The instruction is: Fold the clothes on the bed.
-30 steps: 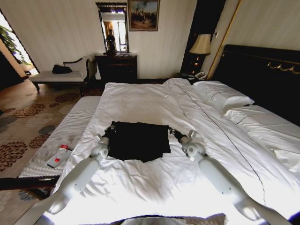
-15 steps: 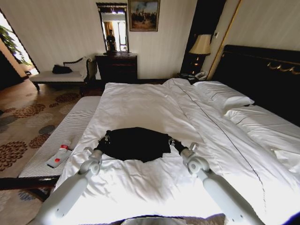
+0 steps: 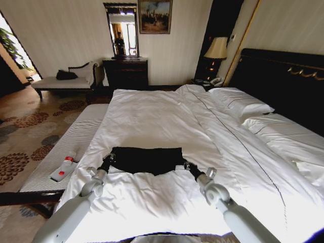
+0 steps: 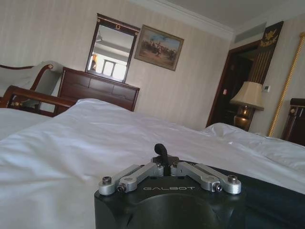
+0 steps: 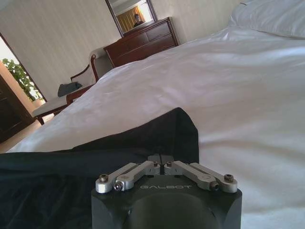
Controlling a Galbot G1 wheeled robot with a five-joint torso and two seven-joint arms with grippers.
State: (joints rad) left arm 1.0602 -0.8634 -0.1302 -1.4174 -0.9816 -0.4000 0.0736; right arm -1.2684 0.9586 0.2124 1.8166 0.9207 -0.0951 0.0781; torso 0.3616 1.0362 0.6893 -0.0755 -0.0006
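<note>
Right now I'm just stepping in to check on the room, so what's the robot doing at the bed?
The robot is folding a black T-shirt on the white bed. The left gripper and the right gripper each pinch one end of the shirt's near edge. The shirt lies as a flattened band across the duvet between them, near the foot of the bed. Both arms reach in from the near side.

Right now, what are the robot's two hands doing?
Left gripper: shut on the black T-shirt, at its left edge.
Right gripper: shut on the T-shirt's right edge.
</note>
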